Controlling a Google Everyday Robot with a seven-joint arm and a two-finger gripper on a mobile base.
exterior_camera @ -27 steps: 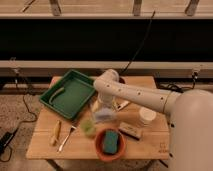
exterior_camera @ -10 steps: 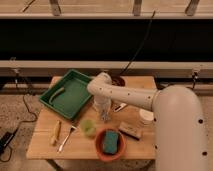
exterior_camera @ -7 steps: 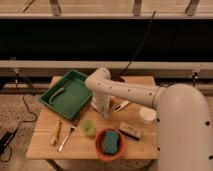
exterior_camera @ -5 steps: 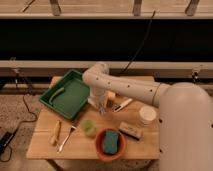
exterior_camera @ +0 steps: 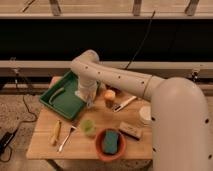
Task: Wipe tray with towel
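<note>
From my station I see the gripper (exterior_camera: 89, 102) hanging over the near right corner of the tray (exterior_camera: 66, 102), at about 10 o'clock from the middle of the table (exterior_camera: 42, 146). Its fingers are together, clamped on the towel (exterior_camera: 83, 92), which droops as a pale bundle from the wrist, just above the tray's right rim. I cannot tell whether the cloth touches the tray floor.

The arm (exterior_camera: 125, 80) comes in from 3 o'clock, bends at a rounded elbow over the back of the table and drops straight down to the gripper.

The tray sits skewed at the table's far left corner, with a pale curved utensil (exterior_camera: 56, 94) lying on its left side.

At 3 o'clock from the gripper, just beside it, stands a small orange object (exterior_camera: 109, 96), and past that lies a knife (exterior_camera: 124, 103) pointing towards 2 o'clock. A white cup (exterior_camera: 145, 114) stands near the right edge, partly behind the arm.

At 6 o'clock from the gripper is a small green cup (exterior_camera: 88, 126). At 5 o'clock sits the orange-brown bowl (exterior_camera: 100, 149) with a teal sponge (exterior_camera: 111, 141) in it, and a brown block (exterior_camera: 130, 131) lies just beside its right rim. At 7 o'clock lie a yellow item (exterior_camera: 56, 133) and a fork (exterior_camera: 67, 138), side by side.
</note>
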